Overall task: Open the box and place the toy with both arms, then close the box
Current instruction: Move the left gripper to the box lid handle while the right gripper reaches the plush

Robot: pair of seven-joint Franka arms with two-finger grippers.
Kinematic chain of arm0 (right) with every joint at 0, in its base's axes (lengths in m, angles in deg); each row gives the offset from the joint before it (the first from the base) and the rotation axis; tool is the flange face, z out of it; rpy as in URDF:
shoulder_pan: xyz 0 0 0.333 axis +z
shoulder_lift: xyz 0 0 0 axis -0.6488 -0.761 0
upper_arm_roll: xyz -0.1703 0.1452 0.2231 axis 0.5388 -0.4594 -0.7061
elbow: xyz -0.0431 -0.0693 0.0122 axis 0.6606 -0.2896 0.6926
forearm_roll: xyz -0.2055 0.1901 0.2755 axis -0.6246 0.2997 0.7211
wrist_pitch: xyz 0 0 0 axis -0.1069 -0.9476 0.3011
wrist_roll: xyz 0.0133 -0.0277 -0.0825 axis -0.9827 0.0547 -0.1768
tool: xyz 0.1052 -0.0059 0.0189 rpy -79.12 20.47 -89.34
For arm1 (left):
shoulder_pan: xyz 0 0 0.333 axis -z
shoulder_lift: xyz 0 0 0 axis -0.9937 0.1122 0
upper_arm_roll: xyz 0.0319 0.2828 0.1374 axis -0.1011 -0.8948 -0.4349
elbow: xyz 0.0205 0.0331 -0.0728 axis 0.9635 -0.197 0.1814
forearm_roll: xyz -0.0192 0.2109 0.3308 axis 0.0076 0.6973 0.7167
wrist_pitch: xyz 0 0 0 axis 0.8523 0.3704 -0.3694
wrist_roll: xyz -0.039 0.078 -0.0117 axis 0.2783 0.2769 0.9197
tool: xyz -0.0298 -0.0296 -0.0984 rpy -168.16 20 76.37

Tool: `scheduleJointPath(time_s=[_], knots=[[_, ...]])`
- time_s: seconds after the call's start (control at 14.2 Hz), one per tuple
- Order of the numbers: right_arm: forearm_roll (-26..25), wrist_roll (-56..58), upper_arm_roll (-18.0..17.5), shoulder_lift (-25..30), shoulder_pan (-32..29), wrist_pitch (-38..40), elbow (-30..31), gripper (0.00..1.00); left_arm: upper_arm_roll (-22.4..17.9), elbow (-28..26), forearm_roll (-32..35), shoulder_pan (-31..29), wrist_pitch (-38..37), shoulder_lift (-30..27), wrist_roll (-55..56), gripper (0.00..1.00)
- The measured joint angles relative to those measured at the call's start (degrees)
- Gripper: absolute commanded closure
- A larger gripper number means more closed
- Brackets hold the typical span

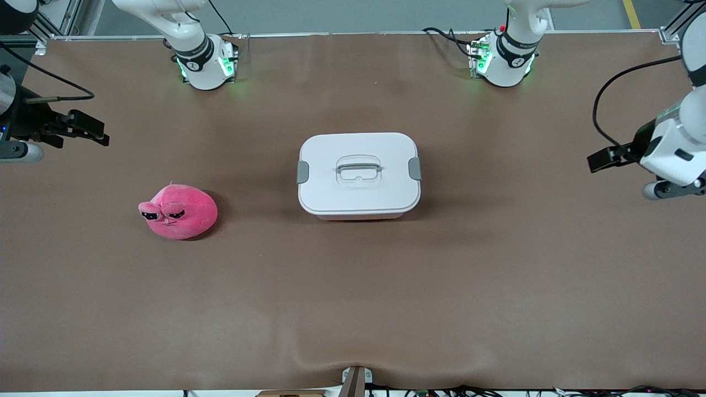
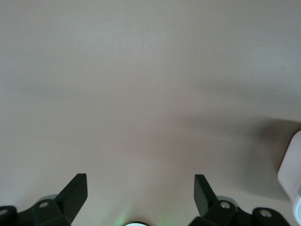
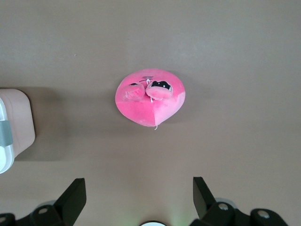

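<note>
While both arms hang back at the ends of the brown desk [image 1: 353, 309], nothing of the task has been started, to judge from how things lie. The rounded rectangular pale pink plastic box [image 1: 359, 175] sits near the middle of the desk with its white lid [image 1: 358, 172] on and the two grey side clips [image 1: 303, 172] apparently down against the lid; the recessed centre handle [image 1: 358, 168] faces up, reachable from above. The round hot-pink plush toy [image 1: 177, 212] lies well apart from the box, toward the right arm's end of the desk and a little nearer to the front camera, its grumpy face turned away from the box.

The right gripper [image 3: 139, 197] hovers over the desk at its own end; its wrist view looks down on the toy, and its fingers [image 3: 74, 194] stand wide apart and empty, a sensible readiness for grasping the plush. The left gripper [image 2: 141, 193] hovers over bare desk at the left arm's end, its fingers [image 2: 76, 188] likewise spread with nothing between them, the box's edge just showing in its wrist view. With one clip facing each arm, each gripper would likely release the clip on its side first.
</note>
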Motion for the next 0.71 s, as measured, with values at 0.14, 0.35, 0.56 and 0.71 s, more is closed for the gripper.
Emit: scheduleJointPath(time_s=[0.14, 0.35, 0.56, 0.71], knots=[[-0.01, 0.00, 0.06, 0.00, -0.02, -0.01, 0.00, 0.00, 0.92, 0.20, -0.03, 1.86, 0.00, 0.55, 6.39, 0.00], [-0.02, 0.00, 0.23, 0.00, -0.15, -0.01, 0.00, 0.00, 1.64, 0.37, -1.86, 5.50, 0.00, 0.55, 17.87, 0.00], [-0.02, 0.00, 0.24, 0.00, -0.15, -0.01, 0.00, 0.00, 1.80, 0.36, -3.71, 7.69, 0.06, 0.90, 25.45, 0.00], [-0.02, 0.00, 0.24, 0.00, -0.15, 0.01, 0.00, 0.00, 1.80, 0.37, -4.56, 8.18, 0.46, 1.15, 28.24, 0.00]])
